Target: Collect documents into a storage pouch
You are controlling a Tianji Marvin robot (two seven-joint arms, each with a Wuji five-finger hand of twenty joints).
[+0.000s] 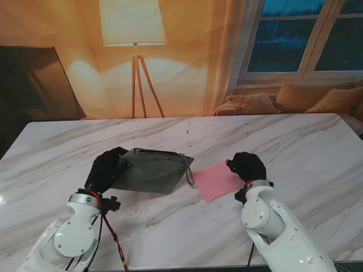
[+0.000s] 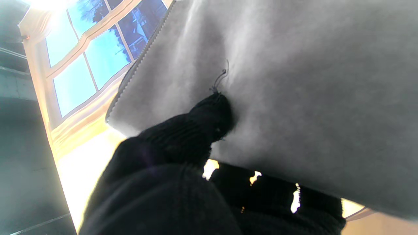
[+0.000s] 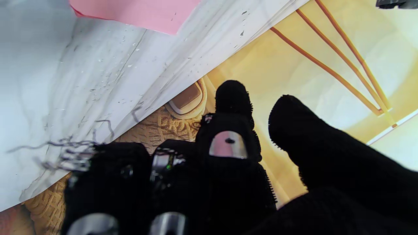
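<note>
While I watch from the stand camera, both black-gloved hands sit over a white marbled surface [image 1: 295, 147].
Pouch: a grey storage pouch [image 1: 148, 170] is held up left of centre, wholly off the surface, its zip edge on the side farther from me.
Left hand: my left hand [image 1: 106, 168] grips the pouch's left end; in the wrist view a thumb [image 2: 212, 114] presses the grey fabric and the other fingers [image 2: 277, 195] wrap under it.
Document: a pink sheet [image 1: 220, 180] lies flat just right of the pouch, its near corner close to the pouch's cord pull [image 1: 189, 177].
Right hand: my right hand [image 1: 247, 165] sits at the sheet's right edge; its fingers [image 3: 232, 98] look partly curled, and it hovers clear of the sheet, neither holding it nor resting there.
Open room: bare surface runs wide to the right and on the far side; the near edge is close to both forearms.
Around: a floor lamp [image 1: 135, 34], a window [image 1: 306, 37] and sofa cushions [image 1: 317, 97] stand beyond the far edge.
Hard to see: the pouch's opening is not visible; the pouch fills the left wrist view.
</note>
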